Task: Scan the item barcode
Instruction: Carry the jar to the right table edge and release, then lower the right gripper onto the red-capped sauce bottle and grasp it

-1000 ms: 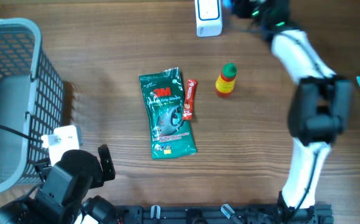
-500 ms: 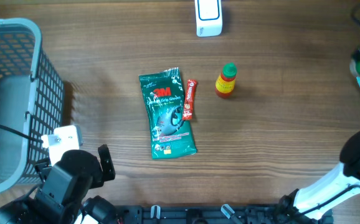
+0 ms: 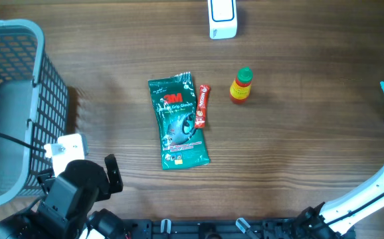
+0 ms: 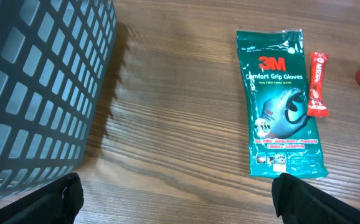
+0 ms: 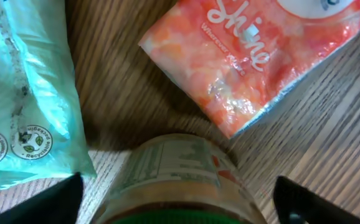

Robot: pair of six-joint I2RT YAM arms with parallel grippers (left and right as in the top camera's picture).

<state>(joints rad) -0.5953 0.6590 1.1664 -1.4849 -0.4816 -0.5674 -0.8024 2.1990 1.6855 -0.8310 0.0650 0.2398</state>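
- A second ago your right arm was stretched to 12 o'clock, at the scanner (image 3: 222,18). It has since swung out to the 3 o'clock edge of the table.
- The right gripper (image 5: 180,208) has gone from partly closed to wide, with its fingertips (image 5: 43,205) at the two bottom corners of the wrist view.
- A jar (image 5: 174,174) with a printed label and a green rim sits between those fingers, with wood showing on either side of it. It looks released, not gripped.
- That spot at 3 o'clock had no jar a second ago. My reading is that the jar came back from the scanner with the arm and has just been set down.
- If so, the jar's scan is probably done. Nothing here shows you whether the code actually read.
- The jar sits in the 3 o'clock pile. A teal packet (image 5: 18,93) is just beside it at 10 o'clock in the wrist view, and an orange packet (image 5: 255,56) is at 1 o'clock.
- The middle of the table has not changed. The glove packet (image 4: 279,106), the red sachet (image 4: 317,84) touching its right edge, and the small bottle (image 3: 241,85) lie where they were, probably still to be scanned.
- Your left gripper (image 4: 180,202) stays parked at 7 o'clock beside the basket (image 3: 19,30), spread wide and empty.
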